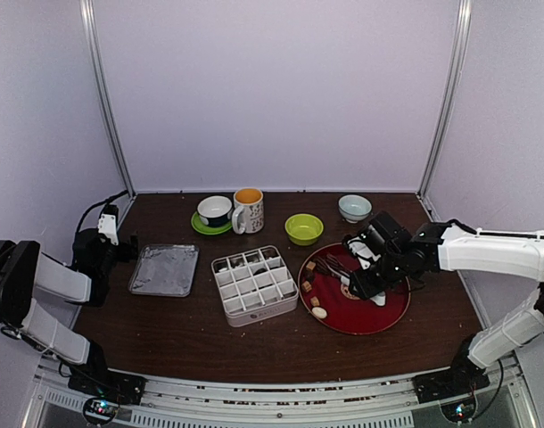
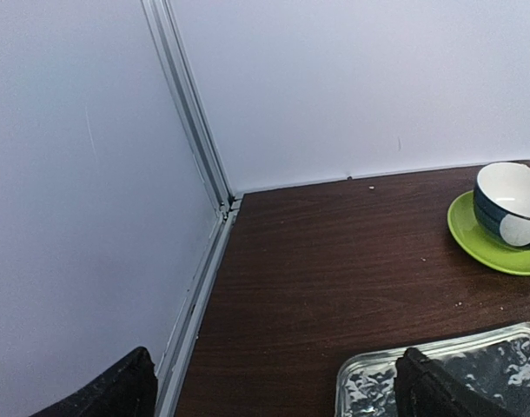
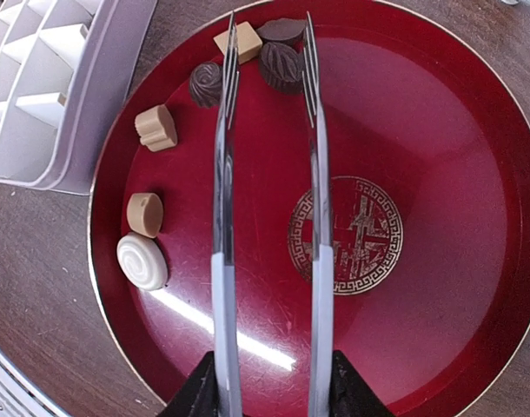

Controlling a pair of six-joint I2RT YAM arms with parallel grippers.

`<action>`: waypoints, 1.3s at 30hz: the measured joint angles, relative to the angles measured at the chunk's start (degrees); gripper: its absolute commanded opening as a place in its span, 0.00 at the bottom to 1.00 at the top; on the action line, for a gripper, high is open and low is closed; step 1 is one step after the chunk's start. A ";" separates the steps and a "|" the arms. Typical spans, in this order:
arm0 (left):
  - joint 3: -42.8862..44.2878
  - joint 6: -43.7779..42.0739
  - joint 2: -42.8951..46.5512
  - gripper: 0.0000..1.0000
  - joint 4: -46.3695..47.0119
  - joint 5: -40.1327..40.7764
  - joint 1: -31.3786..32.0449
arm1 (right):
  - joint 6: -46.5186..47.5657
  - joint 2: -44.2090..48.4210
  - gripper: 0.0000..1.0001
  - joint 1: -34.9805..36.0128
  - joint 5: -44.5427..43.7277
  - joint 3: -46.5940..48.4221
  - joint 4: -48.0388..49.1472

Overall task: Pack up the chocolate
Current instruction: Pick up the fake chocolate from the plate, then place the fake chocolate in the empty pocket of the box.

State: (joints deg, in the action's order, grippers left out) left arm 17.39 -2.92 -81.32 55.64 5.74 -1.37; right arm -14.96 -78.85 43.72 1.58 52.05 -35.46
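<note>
Several pieces of chocolate lie on the left part of the red plate (image 3: 421, 174): a white swirl (image 3: 142, 261), tan ones (image 3: 144, 214) (image 3: 156, 128) and dark ones (image 3: 206, 82). My right gripper (image 3: 269, 391) is shut on metal tongs (image 3: 221, 217), whose two arms stand apart. A dark ribbed chocolate (image 3: 281, 65) lies between the tong tips, close to the right one. The white divided box (image 1: 252, 283) sits left of the plate (image 1: 379, 316). My left gripper (image 2: 278, 391) is open and holds nothing, at the far left beside the foil tray (image 2: 473, 373).
At the back stand a dark cup on a green saucer (image 1: 215, 212), a patterned mug (image 1: 248, 210), a green bowl (image 1: 303, 228) and a pale bowl (image 1: 354, 207). The foil tray (image 1: 164, 269) lies left of the box. The wall and its metal post (image 2: 195, 130) are close to my left gripper.
</note>
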 measured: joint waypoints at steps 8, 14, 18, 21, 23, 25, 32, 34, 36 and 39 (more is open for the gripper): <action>0.00 0.00 0.00 0.98 0.00 0.00 0.00 | 1.09 -0.33 0.37 -0.74 2.29 0.04 0.07; 0.02 0.00 0.00 0.98 0.00 0.00 0.00 | 2.64 0.83 0.33 0.02 8.90 3.02 0.24; 0.00 0.00 0.00 0.98 0.00 0.00 0.00 | 3.21 0.79 0.22 2.95 13.55 6.97 1.55; 0.02 0.00 0.00 0.98 0.00 0.00 0.00 | 2.86 0.22 0.11 4.31 17.64 8.55 3.98; 0.00 0.00 0.00 0.98 0.00 0.00 -0.02 | 2.82 -1.01 0.07 4.66 19.32 8.74 5.20; 0.02 0.00 0.00 0.98 0.00 0.00 -0.04 | 2.49 -2.69 0.04 4.68 20.24 8.72 6.21; 0.02 0.02 0.00 0.98 0.00 0.00 -0.04 | -0.17 -7.96 0.00 4.61 22.49 0.72 15.15; 0.02 0.02 0.00 0.98 0.00 0.00 -0.04 | -0.63 -9.40 0.00 4.52 23.45 -1.81 19.50; 0.02 0.00 0.00 0.98 0.00 0.00 -0.04 | -1.01 -10.29 0.00 4.46 24.06 -2.45 22.12; 0.02 0.02 0.00 0.98 0.00 0.00 -0.04 | -1.51 -10.54 0.03 4.46 24.50 -2.58 23.41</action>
State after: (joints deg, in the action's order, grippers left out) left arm 17.41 -2.90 -81.32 55.64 5.74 -1.41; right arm -16.47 -89.38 48.18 26.09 49.47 -12.05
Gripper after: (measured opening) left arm 0.978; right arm 0.234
